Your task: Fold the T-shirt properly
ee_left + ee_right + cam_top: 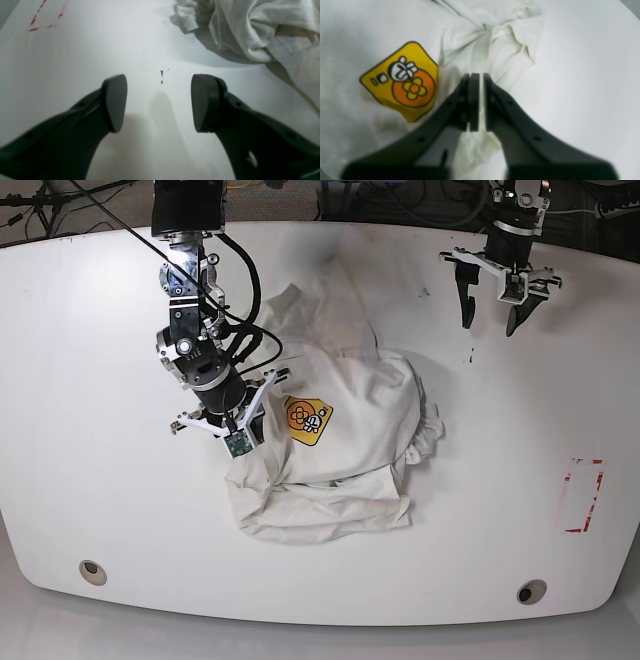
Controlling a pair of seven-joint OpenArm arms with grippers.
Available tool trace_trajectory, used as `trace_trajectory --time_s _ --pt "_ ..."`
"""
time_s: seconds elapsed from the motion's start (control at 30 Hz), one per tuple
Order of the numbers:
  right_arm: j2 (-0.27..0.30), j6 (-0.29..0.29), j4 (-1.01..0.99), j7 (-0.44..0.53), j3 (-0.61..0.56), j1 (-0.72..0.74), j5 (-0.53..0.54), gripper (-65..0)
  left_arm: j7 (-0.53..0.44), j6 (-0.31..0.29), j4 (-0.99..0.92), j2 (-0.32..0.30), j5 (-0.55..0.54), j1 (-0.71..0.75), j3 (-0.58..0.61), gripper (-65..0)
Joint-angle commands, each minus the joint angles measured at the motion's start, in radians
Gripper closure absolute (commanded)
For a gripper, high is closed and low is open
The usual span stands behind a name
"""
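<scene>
While the left gripper hangs released at upper right, the right gripper pinches the T-shirt's fold at frame centre.

No legible words, numbers or brand names anywhere. Only sign: a yellow-orange pentagon badge printed on the off-white T-shirt, showing a white gloved hand, an orange circle holding a yellow flower shape, and two small white squares. Red dashed rectangle marking on the white table, right of the shirt, bearing no characters.
</scene>
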Motion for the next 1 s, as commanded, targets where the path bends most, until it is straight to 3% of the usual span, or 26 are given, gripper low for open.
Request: trace_trajectory --time_s 0.0,0.1,0.2,0.33,0.53,0.7,0.97 --pt "0.0 -0.005 0.018 0.028 0.005 0.015 0.014 -21.7 -0.026 0.005 0.02 -0.004 -0.002 0.006 -0.002 -38.3" --pt "-0.003 -0.007 0.022 0.029 0.012 0.012 0.015 -37.4 -0.026 0.005 0.02 -0.004 -0.002 0.006 -0.002 -38.3" --pt "-0.011 -0.005 0.024 0.031 0.058 0.0 0.022 -44.2 -0.026 0.005 0.02 -0.004 -0.002 0.006 -0.002 -38.3" --pt "-0.057 0.005 0.018 0.039 0.177 -0.002 0.103 -45.2 -0.026 0.007 0.029 -0.004 -0.004 0.006 -0.002 -38.3" --pt "-0.056 0.041 -0.033 0.031 0.282 -0.011 0.284 -45.3 -0.026 0.005 0.035 -0.004 -0.004 0.006 -0.002 -38.3" --pt "-0.054 0.073 -0.08 -0.029 0.381 -0.022 0.428 -45.3 -0.026 0.005 0.035 -0.004 -0.004 0.004 -0.002 -38.3" --pt "-0.054 0.099 -0.165 -0.055 0.405 -0.06 0.582 -45.0 -0.026 0.005 0.034 -0.007 -0.004 0.004 -0.002 -38.3"
